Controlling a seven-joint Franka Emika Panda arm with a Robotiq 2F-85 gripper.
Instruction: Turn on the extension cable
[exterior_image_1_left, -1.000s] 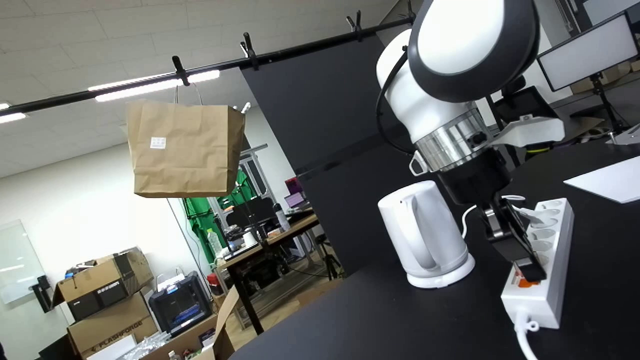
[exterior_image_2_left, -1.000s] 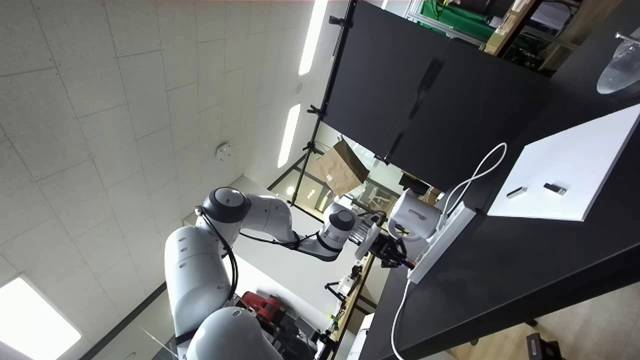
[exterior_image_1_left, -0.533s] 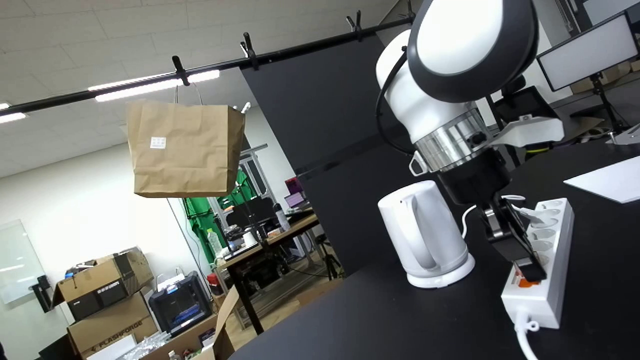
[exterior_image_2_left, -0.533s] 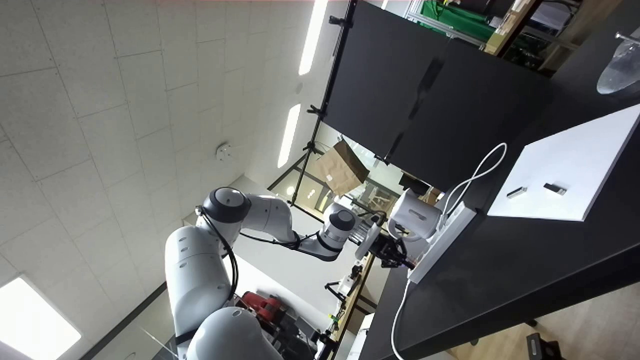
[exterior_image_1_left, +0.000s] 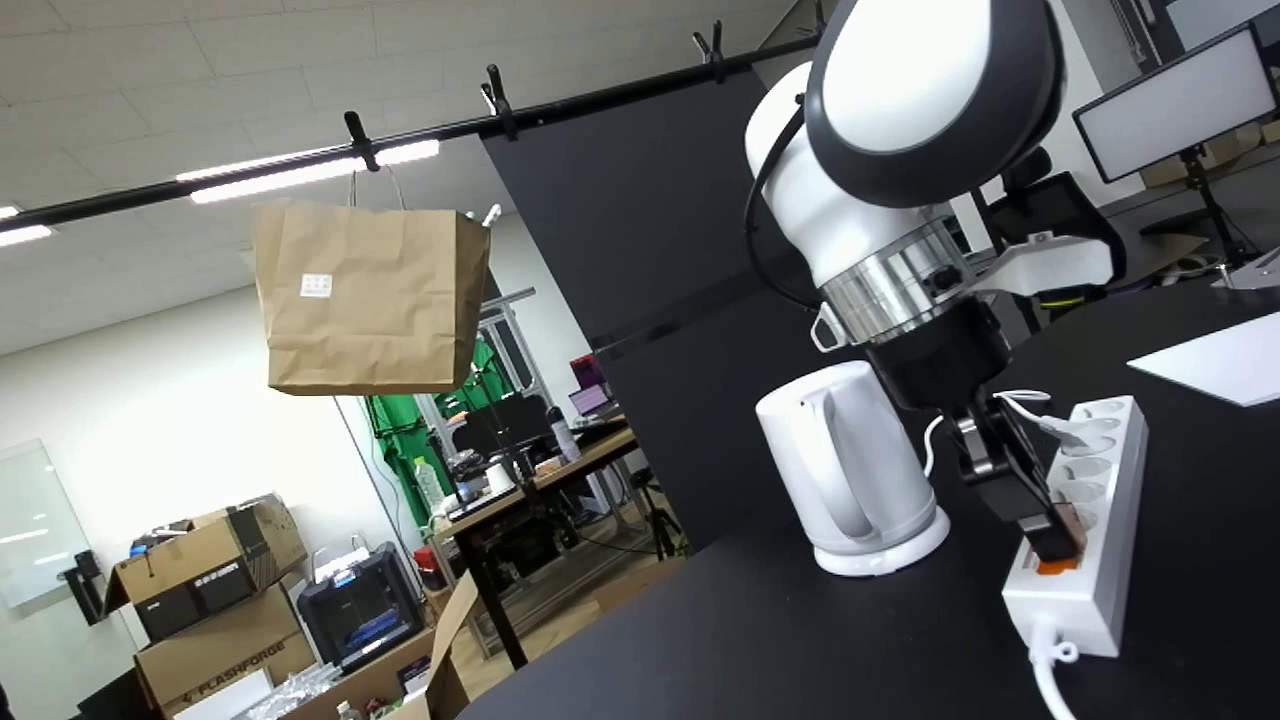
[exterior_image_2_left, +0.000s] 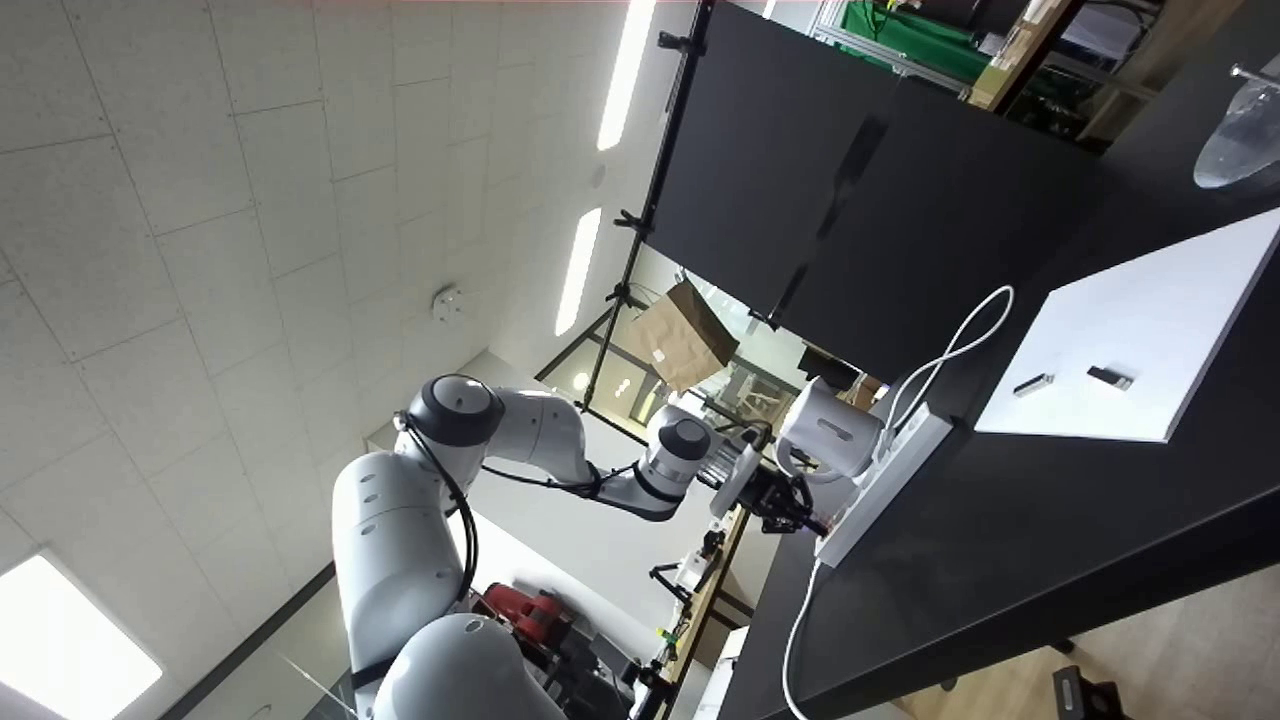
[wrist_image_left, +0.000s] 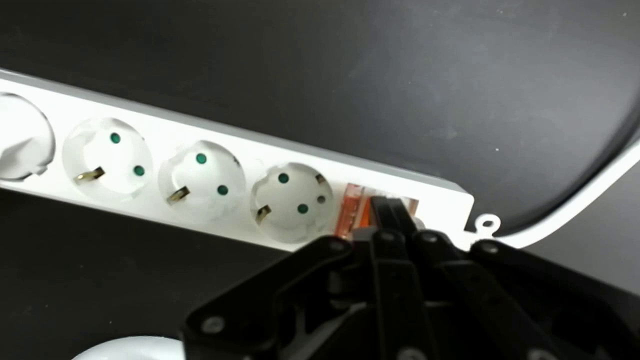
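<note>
My gripper (wrist_image_left: 393, 201) is closed, no gap showing between its fingers (wrist_image_left: 383, 214), and their ends stand right over the orange switch (wrist_image_left: 351, 210) at the cord (wrist_image_left: 565, 212) end of the strip (wrist_image_left: 247, 159). In the wrist view the strip's long axis runs crosswise to my fingers, the sockets (wrist_image_left: 202, 180) trailing off to the left edge. I cannot tell whether I touch the switch; I judge the coming move to be a short press down. The strip lies on the black surface (exterior_image_1_left: 760, 650), near the kettle (exterior_image_1_left: 870, 480); behind, a bag (exterior_image_1_left: 370, 310) hangs below a bar (exterior_image_1_left: 430, 134).
</note>
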